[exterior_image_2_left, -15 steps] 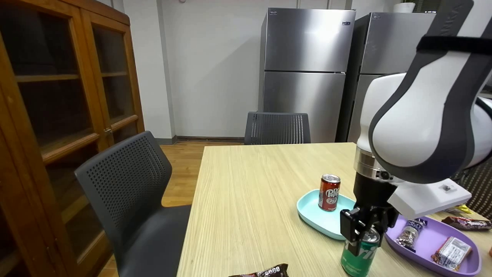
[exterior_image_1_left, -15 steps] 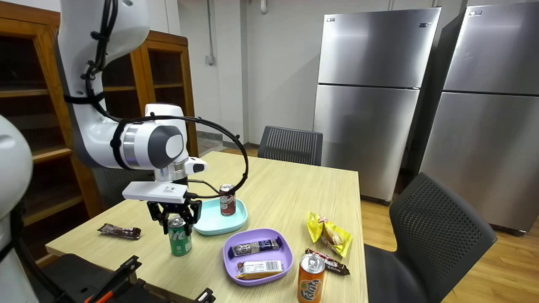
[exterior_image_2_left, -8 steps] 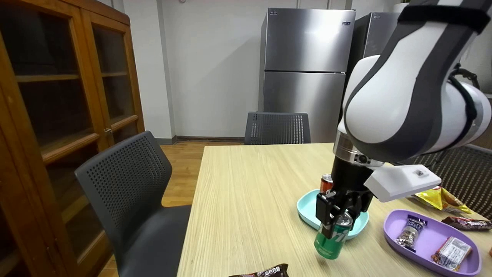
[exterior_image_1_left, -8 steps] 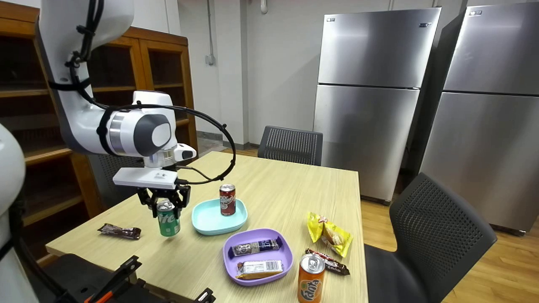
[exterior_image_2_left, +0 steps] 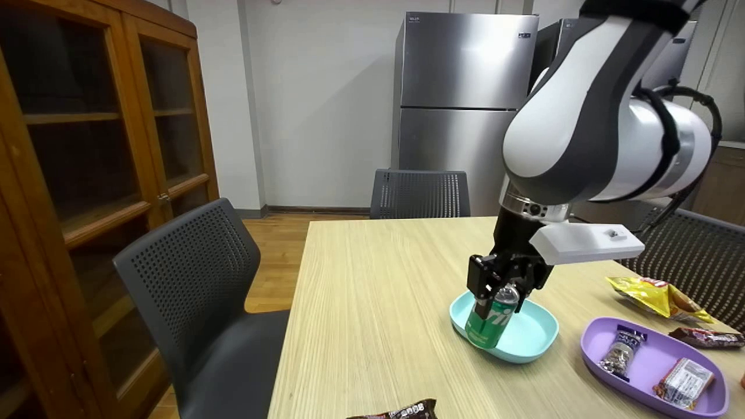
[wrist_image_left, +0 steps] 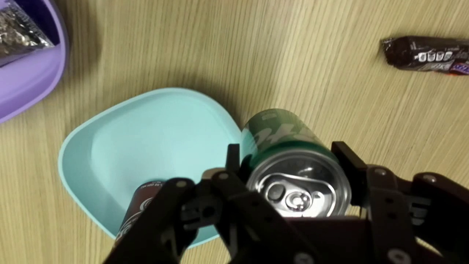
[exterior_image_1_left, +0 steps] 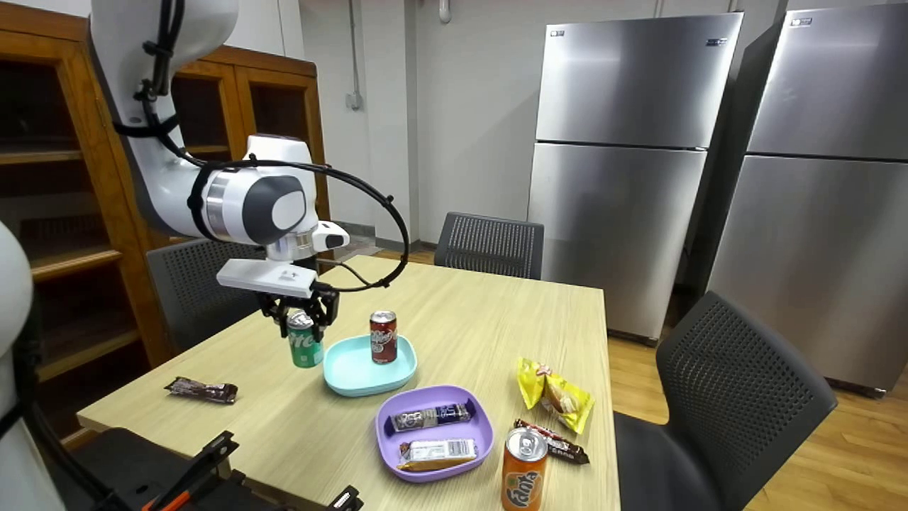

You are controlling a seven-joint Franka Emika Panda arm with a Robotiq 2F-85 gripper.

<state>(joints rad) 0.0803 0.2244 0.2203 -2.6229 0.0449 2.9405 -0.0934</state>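
Note:
My gripper (exterior_image_1_left: 302, 332) is shut on a green soda can (exterior_image_1_left: 305, 350), with a finger on either side near its top. In an exterior view the can (exterior_image_2_left: 490, 326) leans a little and appears to hang above the table. It overlaps the near rim of a teal dish (exterior_image_2_left: 538, 334). From the wrist view the can's silver lid (wrist_image_left: 300, 183) faces the camera, its lower body beside the rim of the teal dish (wrist_image_left: 161, 135). A dark red can (exterior_image_1_left: 384, 339) stands in that dish; in the wrist view the gripper partly covers it.
Near the teal dish is a purple tray (exterior_image_1_left: 484, 433) holding two wrapped bars. An orange can (exterior_image_1_left: 523, 472), a dark bar (exterior_image_1_left: 567, 447) and a yellow bag (exterior_image_1_left: 557, 397) lie toward one table edge. Another brown bar (exterior_image_1_left: 201, 389) rests opposite. Chairs surround the table.
Held in the gripper, the green can has risen from the table and moved to beside the teal dish. The grip looks unchanged, and the other objects stay where they were.

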